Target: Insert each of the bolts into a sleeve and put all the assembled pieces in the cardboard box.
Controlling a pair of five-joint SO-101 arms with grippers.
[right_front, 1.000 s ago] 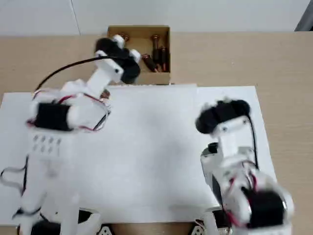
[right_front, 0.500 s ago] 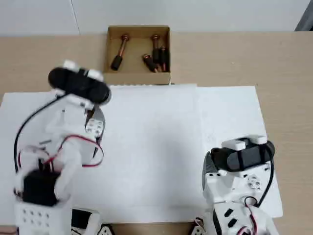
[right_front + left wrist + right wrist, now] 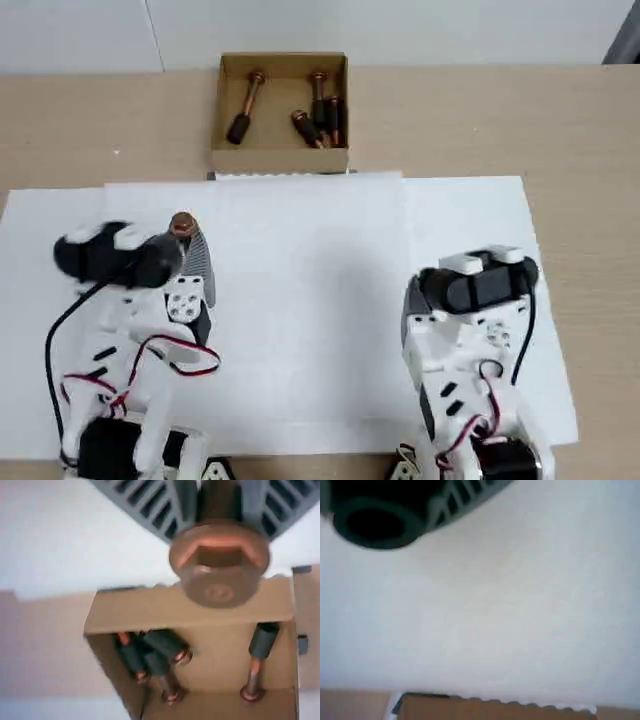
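Note:
My left gripper hovers over the left part of the white paper and is shut on a copper bolt. In the left wrist view the bolt's hex head sticks out from between the grey fingers. My right gripper is low at the near right. It is shut on a black sleeve, whose open end shows beside a grey finger. The cardboard box stands at the far edge of the paper. It holds several assembled pieces, one lying apart.
A white paper sheet covers the middle of the wooden table. The two arm bases stand at the near edge. Bare paper lies between the two grippers and up to the box.
The left arm has drawn back from over the box to the near left, and a bolt head now shows in its gripper. The right arm has folded back toward the near edge.

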